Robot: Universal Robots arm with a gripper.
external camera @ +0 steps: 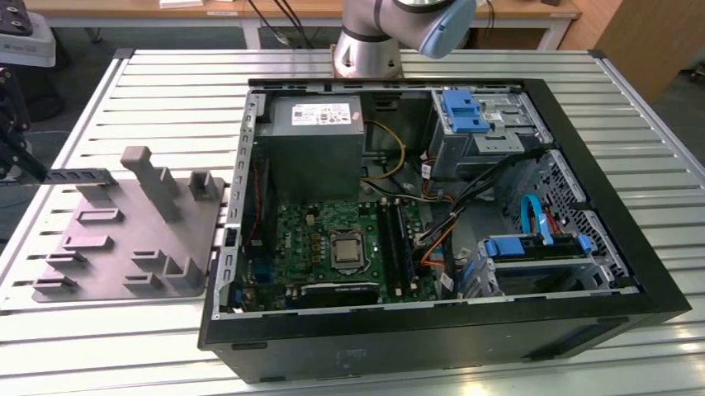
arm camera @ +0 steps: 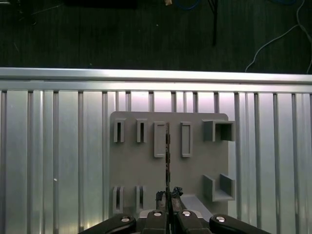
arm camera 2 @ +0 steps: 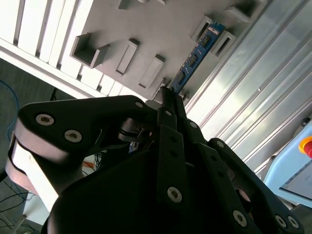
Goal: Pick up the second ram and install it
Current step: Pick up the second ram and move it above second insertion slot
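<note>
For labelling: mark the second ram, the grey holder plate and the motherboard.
second ram (arm camera 2: 195, 54), second wrist view, its chip-bearing face.
grey holder plate (arm camera: 195, 170), first wrist view, bare flat surface.
motherboard (external camera: 295, 235), exterior view, green board beside the socket.

I see a flat grey plastic holder plate (external camera: 121, 257) just beside an open black metal computer case (external camera: 441, 338) on the slatted aluminium table (external camera: 165, 82).
</note>
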